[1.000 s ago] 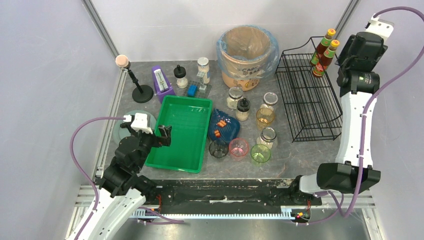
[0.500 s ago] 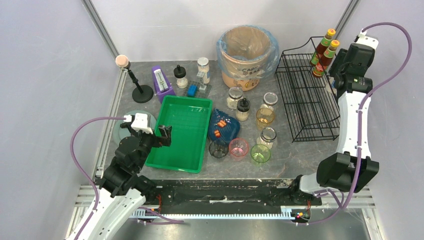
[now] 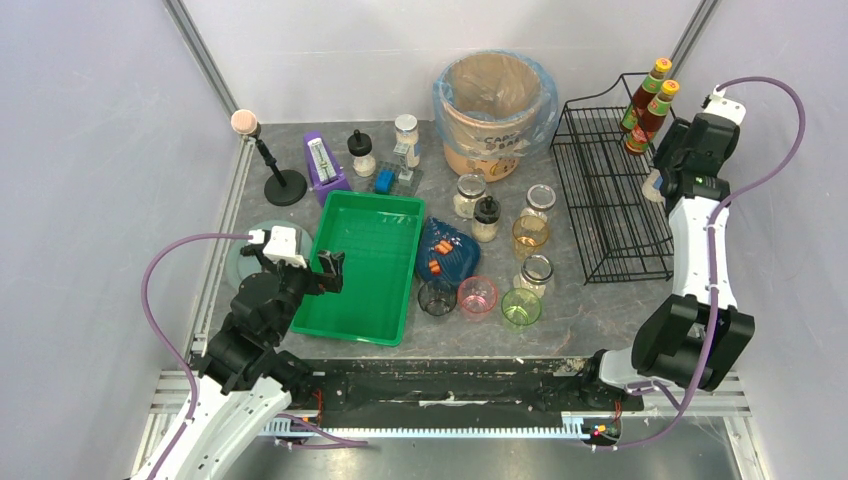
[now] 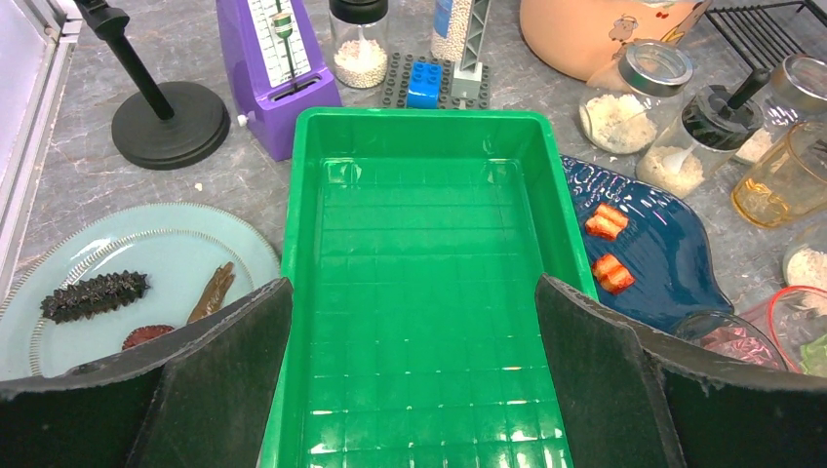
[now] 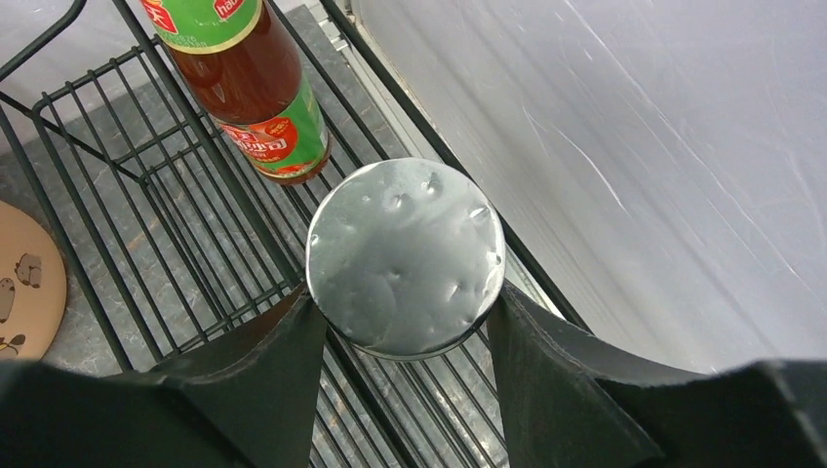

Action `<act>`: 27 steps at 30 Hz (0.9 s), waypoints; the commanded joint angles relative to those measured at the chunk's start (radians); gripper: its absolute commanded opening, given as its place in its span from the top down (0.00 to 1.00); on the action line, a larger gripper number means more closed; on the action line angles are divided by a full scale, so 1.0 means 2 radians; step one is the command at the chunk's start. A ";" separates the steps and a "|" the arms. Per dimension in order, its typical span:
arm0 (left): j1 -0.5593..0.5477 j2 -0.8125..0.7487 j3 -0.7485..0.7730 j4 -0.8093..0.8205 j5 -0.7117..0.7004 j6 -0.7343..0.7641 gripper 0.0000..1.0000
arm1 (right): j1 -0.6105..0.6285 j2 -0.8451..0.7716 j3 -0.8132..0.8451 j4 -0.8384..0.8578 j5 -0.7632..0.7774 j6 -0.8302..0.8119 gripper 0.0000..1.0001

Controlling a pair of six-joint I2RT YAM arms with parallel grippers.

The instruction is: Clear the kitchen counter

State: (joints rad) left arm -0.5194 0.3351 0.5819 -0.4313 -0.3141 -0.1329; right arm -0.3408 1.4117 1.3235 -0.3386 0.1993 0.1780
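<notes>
The kitchen counter (image 3: 600,310) is a dark grey stone-look top with many items on it. My right gripper (image 3: 662,178) is shut on a jar with a silver lid (image 5: 405,255), fingers on both sides, and holds it over the right rear part of the black wire rack (image 3: 610,200), next to two red sauce bottles (image 3: 650,105). One of these bottles (image 5: 254,97) stands just beyond the jar in the right wrist view. My left gripper (image 3: 330,268) is open and empty above the near left part of the green tray (image 3: 365,265), its fingers (image 4: 234,341) astride the tray (image 4: 419,244).
A lined tan bin (image 3: 493,100) stands at the back. Jars and coloured glasses (image 3: 530,235) cluster mid-counter beside a blue dish (image 3: 447,255). A purple metronome (image 3: 324,165), a black stand (image 3: 285,185) and a pale plate with food (image 4: 127,283) are on the left.
My right arm has come down and toward the near side with the jar, along the rack's right edge. The left arm has not moved.
</notes>
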 commanded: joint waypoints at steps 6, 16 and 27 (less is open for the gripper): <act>-0.002 0.009 0.001 0.025 0.004 -0.006 0.00 | -0.001 -0.026 -0.008 0.020 -0.026 -0.001 0.24; -0.002 0.066 0.039 0.019 0.012 -0.033 0.00 | 0.002 -0.106 0.019 -0.020 -0.057 0.040 0.02; -0.002 0.304 0.194 0.010 0.019 -0.108 0.00 | 0.104 -0.246 -0.117 0.029 -0.057 0.041 0.02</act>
State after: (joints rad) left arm -0.5194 0.7879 0.8333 -0.4351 -0.2901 -0.2684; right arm -0.2150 0.9409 1.1469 -0.3119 0.0837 0.2691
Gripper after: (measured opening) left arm 0.994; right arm 0.979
